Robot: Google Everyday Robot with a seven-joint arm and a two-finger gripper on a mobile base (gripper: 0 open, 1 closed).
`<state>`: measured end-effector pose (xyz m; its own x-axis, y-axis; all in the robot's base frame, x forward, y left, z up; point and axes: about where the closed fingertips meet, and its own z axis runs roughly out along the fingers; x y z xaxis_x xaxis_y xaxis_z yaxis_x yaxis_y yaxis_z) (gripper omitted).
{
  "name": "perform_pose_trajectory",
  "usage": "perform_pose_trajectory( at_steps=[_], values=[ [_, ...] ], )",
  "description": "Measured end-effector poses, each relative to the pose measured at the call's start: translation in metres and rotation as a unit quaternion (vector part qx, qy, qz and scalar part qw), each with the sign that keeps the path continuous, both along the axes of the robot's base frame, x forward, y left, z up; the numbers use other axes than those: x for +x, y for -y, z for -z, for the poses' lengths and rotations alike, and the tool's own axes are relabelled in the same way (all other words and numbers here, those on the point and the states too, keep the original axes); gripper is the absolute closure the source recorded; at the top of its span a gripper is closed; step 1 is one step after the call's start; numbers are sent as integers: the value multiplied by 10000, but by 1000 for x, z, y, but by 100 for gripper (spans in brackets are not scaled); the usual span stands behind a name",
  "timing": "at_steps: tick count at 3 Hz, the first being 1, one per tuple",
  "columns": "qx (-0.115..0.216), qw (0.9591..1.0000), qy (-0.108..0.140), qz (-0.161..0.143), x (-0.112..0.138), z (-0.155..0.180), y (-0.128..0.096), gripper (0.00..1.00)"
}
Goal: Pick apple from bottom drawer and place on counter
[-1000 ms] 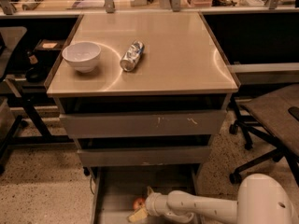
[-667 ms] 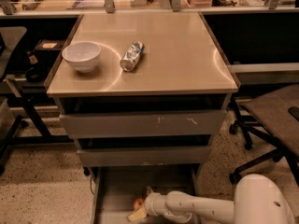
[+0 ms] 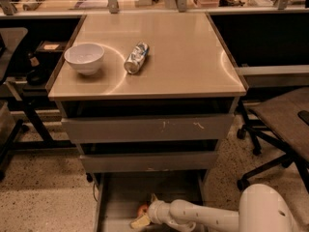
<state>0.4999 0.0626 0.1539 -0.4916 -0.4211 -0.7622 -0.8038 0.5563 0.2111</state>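
The bottom drawer (image 3: 116, 197) is pulled open at the foot of the cabinet, showing its grey floor. The apple (image 3: 142, 210), red-orange, lies on the drawer floor near the front. My gripper (image 3: 144, 215) reaches into the drawer from the lower right on a white arm (image 3: 203, 215); its yellowish fingers (image 3: 141, 221) are right at the apple, one below it. The counter (image 3: 159, 47) is the glossy beige top above the drawers.
A white bowl (image 3: 84, 58) and a crushed silver can (image 3: 136, 58) sit on the counter's left half. Two shallower drawers (image 3: 147, 128) are above the open one. An office chair (image 3: 282, 129) stands at the right; a dark chair and desk legs (image 3: 19, 115) stand at the left.
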Motion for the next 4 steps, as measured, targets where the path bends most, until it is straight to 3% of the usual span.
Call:
perform_pose_trajectory(
  at_steps=[2, 3, 4],
  values=[
    [75, 9999, -113, 85, 0, 16, -2, 0],
    [75, 9999, -113, 85, 0, 16, -2, 18],
    [75, 9999, -113, 85, 0, 16, -2, 42]
  ],
)
